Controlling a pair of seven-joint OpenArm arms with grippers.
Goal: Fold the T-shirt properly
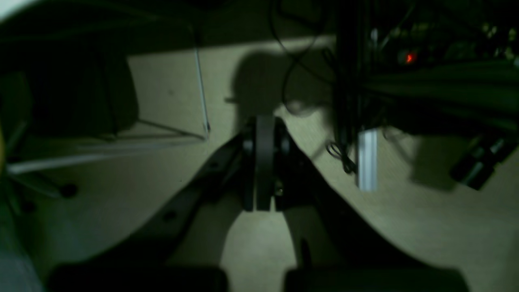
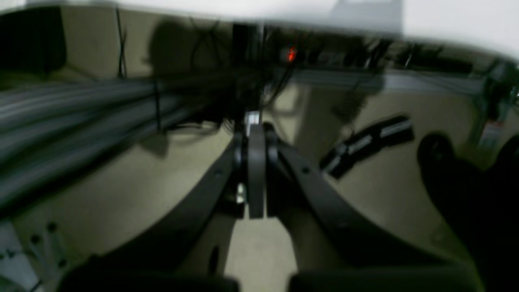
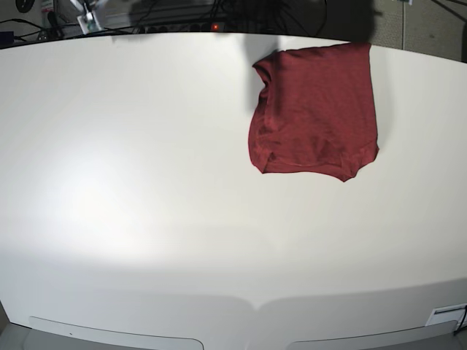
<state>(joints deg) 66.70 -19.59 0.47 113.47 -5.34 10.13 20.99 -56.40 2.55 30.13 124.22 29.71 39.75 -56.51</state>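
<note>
The dark red T-shirt [image 3: 314, 109] lies flattened in a compact, roughly rectangular shape on the white table [image 3: 146, 182], at the far right, its upper edge near the table's far edge. Neither arm shows in the base view. In the left wrist view my left gripper [image 1: 264, 162] is shut with nothing between its fingers, hanging over the beige floor. My right gripper [image 2: 256, 170] is likewise shut and empty, seen in the right wrist view above the floor beneath the table.
Under the table are cables, a power strip with a red light [image 2: 291, 54], aluminium frame bars [image 1: 367, 158] and a chair base [image 1: 61, 178]. Cables and small devices [image 3: 87, 18] sit beyond the table's far edge.
</note>
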